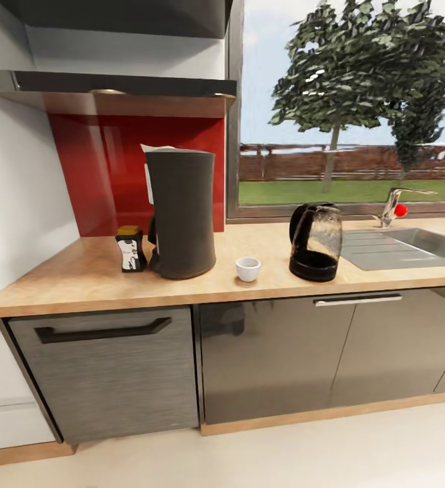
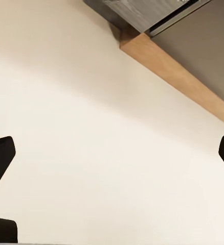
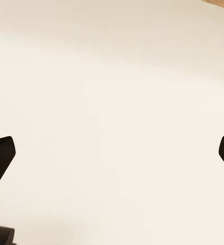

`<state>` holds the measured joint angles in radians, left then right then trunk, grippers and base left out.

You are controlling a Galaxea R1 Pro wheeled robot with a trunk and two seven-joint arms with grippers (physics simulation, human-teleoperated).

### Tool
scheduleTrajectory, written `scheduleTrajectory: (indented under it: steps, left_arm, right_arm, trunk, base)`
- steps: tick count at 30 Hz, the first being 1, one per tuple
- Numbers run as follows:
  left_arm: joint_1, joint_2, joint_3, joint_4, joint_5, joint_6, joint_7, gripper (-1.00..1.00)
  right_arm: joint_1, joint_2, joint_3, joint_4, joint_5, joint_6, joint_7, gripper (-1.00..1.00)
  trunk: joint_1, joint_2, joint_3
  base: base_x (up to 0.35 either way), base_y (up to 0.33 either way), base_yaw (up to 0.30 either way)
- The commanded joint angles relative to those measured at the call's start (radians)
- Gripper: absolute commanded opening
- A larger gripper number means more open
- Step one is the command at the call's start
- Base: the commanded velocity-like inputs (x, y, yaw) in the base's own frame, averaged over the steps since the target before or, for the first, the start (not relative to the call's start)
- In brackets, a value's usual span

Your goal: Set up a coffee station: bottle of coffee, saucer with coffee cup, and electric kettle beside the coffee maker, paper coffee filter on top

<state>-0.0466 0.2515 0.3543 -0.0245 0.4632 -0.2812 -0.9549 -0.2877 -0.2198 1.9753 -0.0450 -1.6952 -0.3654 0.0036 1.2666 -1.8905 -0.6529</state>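
Note:
The coffee maker (image 1: 181,213) stands on the kitchen countertop (image 1: 87,281), a tall dark-grey tower with a white edge at its top left. I cannot tell whether that edge is the paper coffee filter. The bottle of coffee (image 1: 131,249) sits just left of it, tan cap up. To its right rests the white coffee cup (image 1: 248,268), directly on the wood. The saucer is out of view. Further right stands the glass electric kettle (image 1: 315,242). The kitchen shelf (image 1: 120,85) hangs above the red backsplash. My left gripper (image 2: 112,153) and right gripper (image 3: 112,153) are open over pale floor, holding nothing.
A steel sink (image 1: 412,245) and faucet (image 1: 393,207) with a red knob occupy the counter's right end under the window. Grey cabinet fronts (image 1: 107,369) with black and silver handles stand below. A wooden plinth (image 2: 173,76) runs along the floor. A white wall (image 1: 12,196) closes the left side.

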Motion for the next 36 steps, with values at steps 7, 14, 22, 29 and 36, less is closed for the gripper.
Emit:
scheduleTrajectory:
  steps: [7,14,22,29,36]
  left_arm:
    - [-0.001,0.0,0.006,0.002,-0.006,-0.006,-0.002,1.0]
    - [-0.001,0.0,0.006,0.002,-0.006,-0.006,-0.002,1.0]
    - [-0.001,0.0,0.006,0.002,-0.006,-0.006,-0.002,1.0]
    - [-0.001,0.0,0.006,0.002,-0.006,-0.006,-0.002,1.0]
    - [-0.001,0.0,0.006,0.001,-0.006,-0.006,-0.002,1.0]
  right_arm:
    - [-0.001,-0.001,0.007,-0.003,-0.011,-0.004,0.0,1.0]
    - [-0.001,-0.001,0.007,-0.003,-0.011,-0.004,-0.001,1.0]
    - [-0.001,-0.001,0.007,-0.003,-0.011,-0.004,-0.001,1.0]
    - [-0.001,-0.001,0.007,-0.003,-0.011,-0.004,-0.001,1.0]
    - [-0.001,-0.001,0.007,-0.004,-0.011,-0.004,-0.001,1.0]
  trunk:
    - [0.0,0.0,-0.001]
    - [0.0,0.0,-0.001]
    - [0.0,0.0,-0.001]
    - [0.0,0.0,-0.001]
    - [0.0,0.0,-0.001]
  base:
    - [0.0,-0.001,0.228]
    - [0.0,0.0,0.108]
    - [0.0,0.0,0.007]
    - [0.0,0.0,0.0]
    - [0.0,-0.045,0.0]
